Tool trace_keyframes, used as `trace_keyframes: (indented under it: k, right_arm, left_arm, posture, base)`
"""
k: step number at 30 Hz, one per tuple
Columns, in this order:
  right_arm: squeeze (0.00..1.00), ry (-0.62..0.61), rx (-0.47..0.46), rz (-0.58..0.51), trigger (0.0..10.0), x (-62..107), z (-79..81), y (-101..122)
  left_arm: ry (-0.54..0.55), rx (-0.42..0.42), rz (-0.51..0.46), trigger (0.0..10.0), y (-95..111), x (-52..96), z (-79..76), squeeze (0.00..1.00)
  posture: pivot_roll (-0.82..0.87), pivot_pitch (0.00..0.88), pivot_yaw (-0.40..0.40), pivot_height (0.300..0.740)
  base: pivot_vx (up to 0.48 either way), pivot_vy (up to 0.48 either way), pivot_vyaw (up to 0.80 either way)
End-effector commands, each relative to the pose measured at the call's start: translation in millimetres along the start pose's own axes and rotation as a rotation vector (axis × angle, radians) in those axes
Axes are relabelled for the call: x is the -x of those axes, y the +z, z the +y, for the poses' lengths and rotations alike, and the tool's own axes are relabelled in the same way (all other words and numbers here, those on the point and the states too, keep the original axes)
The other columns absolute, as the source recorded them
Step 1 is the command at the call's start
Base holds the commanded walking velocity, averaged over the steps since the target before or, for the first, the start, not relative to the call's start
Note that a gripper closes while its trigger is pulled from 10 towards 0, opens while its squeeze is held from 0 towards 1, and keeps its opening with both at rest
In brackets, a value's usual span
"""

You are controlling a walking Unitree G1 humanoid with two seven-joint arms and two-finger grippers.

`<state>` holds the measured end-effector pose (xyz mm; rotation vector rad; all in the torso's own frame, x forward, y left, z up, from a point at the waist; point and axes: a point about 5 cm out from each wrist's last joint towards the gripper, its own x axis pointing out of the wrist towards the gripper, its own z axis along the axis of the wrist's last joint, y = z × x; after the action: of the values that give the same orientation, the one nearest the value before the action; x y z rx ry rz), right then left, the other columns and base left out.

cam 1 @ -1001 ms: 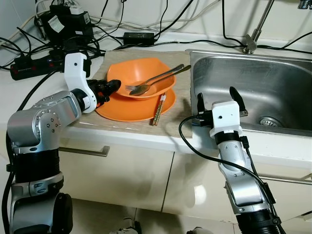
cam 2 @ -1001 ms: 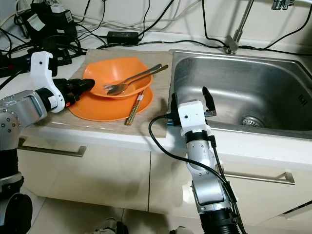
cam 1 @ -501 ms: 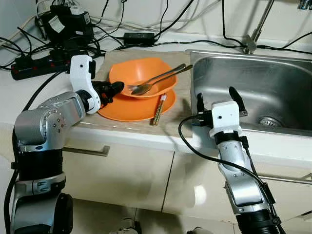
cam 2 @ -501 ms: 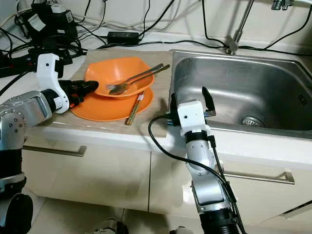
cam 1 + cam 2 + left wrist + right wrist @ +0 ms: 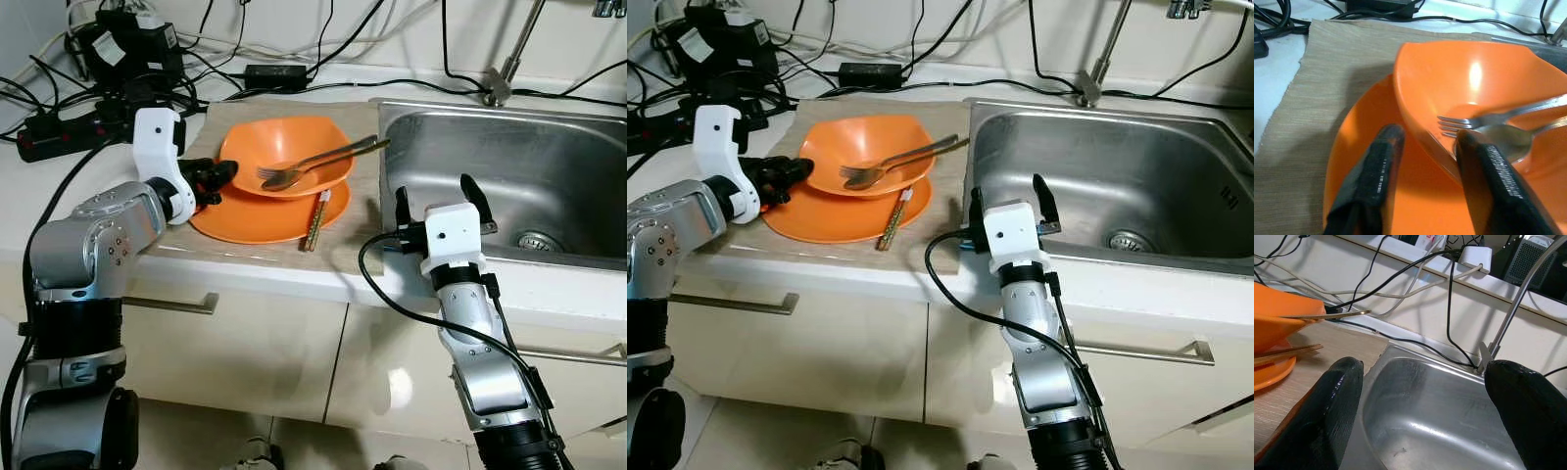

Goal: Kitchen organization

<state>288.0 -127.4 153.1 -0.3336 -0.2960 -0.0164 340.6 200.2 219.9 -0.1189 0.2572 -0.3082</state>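
An orange bowl [image 5: 284, 145] sits on an orange plate [image 5: 245, 217] on a beige mat [image 5: 358, 230]. A fork [image 5: 294, 168] and a spoon [image 5: 333, 159] lie in the bowl with their handles over its right rim. Chopsticks [image 5: 315, 217] rest on the plate's right edge. My left gripper [image 5: 223, 174] is open at the bowl's left rim. In the left wrist view its fingers [image 5: 1378, 166] straddle the bowl's wall, one over the plate and one by the fork tines. My right gripper [image 5: 437, 199] stands open and holds nothing at the front left corner of the sink [image 5: 529, 162].
A faucet [image 5: 509, 64] rises behind the sink. A black power strip [image 5: 59, 132], adapters and many cables [image 5: 279, 73] crowd the counter's back left. Cabinet fronts with a handle [image 5: 171, 304] are below the counter edge.
My left gripper moved slightly right against the bowl, then back left; the bowl and cutlery shifted a little with it. The right arm has not moved.
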Motion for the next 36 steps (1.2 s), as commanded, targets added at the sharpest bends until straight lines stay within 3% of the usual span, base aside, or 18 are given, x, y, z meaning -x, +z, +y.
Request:
trace_keyframes:
  k: [1,15,20,21,24,27,34,36]
  right_arm:
    - [0.00,0.002,0.005,0.008,10.0,0.9,-0.8,-1.9]
    - [0.00,0.005,0.009,0.010,10.0,1.0,-2.6,-3.3]
    - [0.00,0.009,0.010,0.009,10.0,0.8,-2.0,-3.4]
    - [0.00,0.010,0.010,0.009,10.0,0.7,-1.9,-3.5]
    - [0.00,0.011,0.011,0.009,10.0,0.8,-1.9,-3.8]
    - [0.00,0.013,0.012,0.009,10.0,0.8,-2.1,-4.1]
    - [0.00,0.010,0.012,0.008,10.0,0.7,-2.0,-4.0]
    - [0.00,0.008,0.012,0.010,10.0,1.0,-1.9,-4.0]
  left_arm:
    - [0.025,-0.002,0.024,0.0,-5.4,1.3,6.0,0.00]
    - [0.065,-0.018,-0.034,0.0,10.1,9.7,15.9,0.00]
    - [0.097,-0.089,-0.022,0.4,13.9,10.8,18.3,0.00]
    - [0.107,-0.093,-0.031,10.0,15.9,10.9,19.0,0.00]
    - [0.100,-0.098,-0.061,10.0,23.9,12.0,17.7,0.00]
    - [0.050,-0.131,-0.108,10.0,40.3,14.6,6.1,0.00]
    - [0.018,-0.136,-0.127,10.0,50.1,14.8,-3.0,0.00]
    - [-0.019,-0.131,-0.138,10.0,52.8,14.5,-11.8,0.00]
  posture:
    - [0.00,0.005,0.017,0.707]
    - [0.00,0.000,0.013,0.707]
    - [0.00,0.000,0.011,0.707]
    - [0.00,0.000,0.009,0.707]
    - [0.00,0.000,0.008,0.707]
    - [0.00,0.000,0.007,0.707]
    - [0.00,0.000,0.011,0.707]
    - [0.00,0.000,0.014,0.707]
  base:
    - [0.000,0.000,0.00]
    - [0.000,0.000,0.00]
    - [0.000,0.000,0.00]
    - [0.000,0.000,0.00]
    - [0.000,0.000,0.00]
    - [0.000,0.000,0.00]
    - [0.000,0.000,0.00]
    - [0.000,0.000,0.00]
